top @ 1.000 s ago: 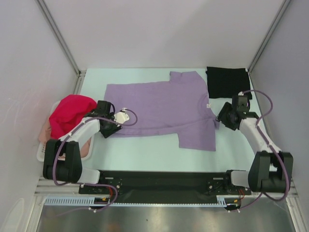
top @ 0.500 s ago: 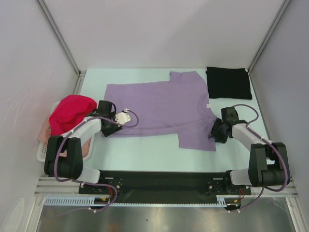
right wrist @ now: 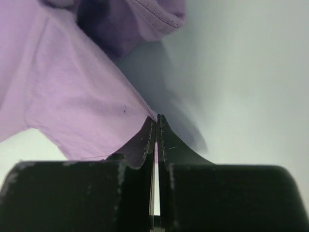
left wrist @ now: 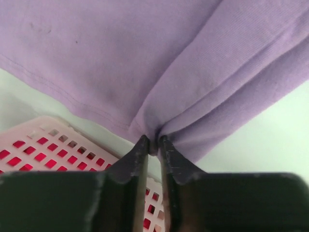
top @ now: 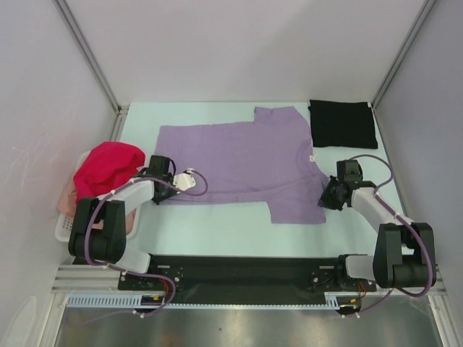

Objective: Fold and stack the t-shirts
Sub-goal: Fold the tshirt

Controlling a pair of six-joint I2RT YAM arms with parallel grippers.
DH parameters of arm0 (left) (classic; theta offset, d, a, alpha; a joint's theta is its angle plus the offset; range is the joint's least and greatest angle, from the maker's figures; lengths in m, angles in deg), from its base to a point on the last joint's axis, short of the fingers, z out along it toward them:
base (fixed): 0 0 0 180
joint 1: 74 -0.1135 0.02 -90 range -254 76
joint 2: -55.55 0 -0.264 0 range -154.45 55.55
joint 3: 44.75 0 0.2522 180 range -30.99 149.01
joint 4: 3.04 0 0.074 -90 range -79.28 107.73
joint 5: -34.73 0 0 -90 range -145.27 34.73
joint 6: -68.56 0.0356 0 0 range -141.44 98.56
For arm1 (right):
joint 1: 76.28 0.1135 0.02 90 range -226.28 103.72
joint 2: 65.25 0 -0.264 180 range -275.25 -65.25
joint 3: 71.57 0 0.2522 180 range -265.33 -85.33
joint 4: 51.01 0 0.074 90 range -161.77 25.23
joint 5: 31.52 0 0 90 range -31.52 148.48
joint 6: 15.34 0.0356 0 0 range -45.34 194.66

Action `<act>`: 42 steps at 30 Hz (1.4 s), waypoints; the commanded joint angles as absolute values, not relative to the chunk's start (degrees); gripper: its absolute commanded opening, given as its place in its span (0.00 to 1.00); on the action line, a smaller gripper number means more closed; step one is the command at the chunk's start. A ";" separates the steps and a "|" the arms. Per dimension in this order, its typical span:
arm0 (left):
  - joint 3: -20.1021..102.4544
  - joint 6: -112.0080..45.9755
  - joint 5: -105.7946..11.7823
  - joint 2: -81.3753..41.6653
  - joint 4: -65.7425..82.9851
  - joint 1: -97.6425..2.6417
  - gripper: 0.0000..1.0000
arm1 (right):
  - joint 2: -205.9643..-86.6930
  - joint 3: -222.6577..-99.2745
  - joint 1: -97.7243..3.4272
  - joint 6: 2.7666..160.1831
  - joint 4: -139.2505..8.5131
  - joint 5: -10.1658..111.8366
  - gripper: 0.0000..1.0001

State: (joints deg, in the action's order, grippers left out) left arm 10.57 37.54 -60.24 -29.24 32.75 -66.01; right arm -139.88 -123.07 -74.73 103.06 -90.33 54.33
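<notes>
A lavender t-shirt (top: 246, 159) lies spread flat in the middle of the table. My left gripper (top: 163, 194) is at its near left corner and is shut on a pinched fold of lavender cloth (left wrist: 145, 58). My right gripper (top: 327, 196) is at the shirt's right edge, by the sleeve, shut on the thin edge of the cloth (right wrist: 63, 96). A black t-shirt (top: 341, 123), folded square, lies at the back right. A magenta-red t-shirt (top: 105, 170) is heaped in the basket on top of a pale peach-pink t-shirt (top: 66, 194).
The white plastic basket (top: 64, 230) stands at the left edge of the table, close to the left of my left gripper, and its lattice wall (left wrist: 43, 145) shows under the left fingers. Pale green table (top: 217, 224) runs along the front, with walls on three sides.
Both grippers have shut on the lavender t-shirt. The right arm came down from beside the black shirt to the lavender shirt's right edge. The left gripper settled lower at the corner.
</notes>
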 commanded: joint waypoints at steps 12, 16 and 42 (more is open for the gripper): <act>16.64 35.17 -58.08 -24.96 37.27 -68.37 0.00 | -131.52 -133.40 -77.68 99.88 -95.01 43.72 0.00; 21.82 33.15 -55.97 -26.09 38.23 -70.92 0.00 | -134.93 -138.84 -77.86 99.45 -91.06 41.25 0.00; 39.23 23.83 -65.18 -49.21 30.95 -71.71 0.16 | -173.35 -166.88 -78.38 97.07 -82.79 42.48 0.26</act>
State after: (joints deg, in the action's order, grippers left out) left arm 36.56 25.87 -61.46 -48.06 33.49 -70.86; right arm -171.13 -163.37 -78.36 97.64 -85.66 41.48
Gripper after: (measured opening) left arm 0.125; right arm 0.139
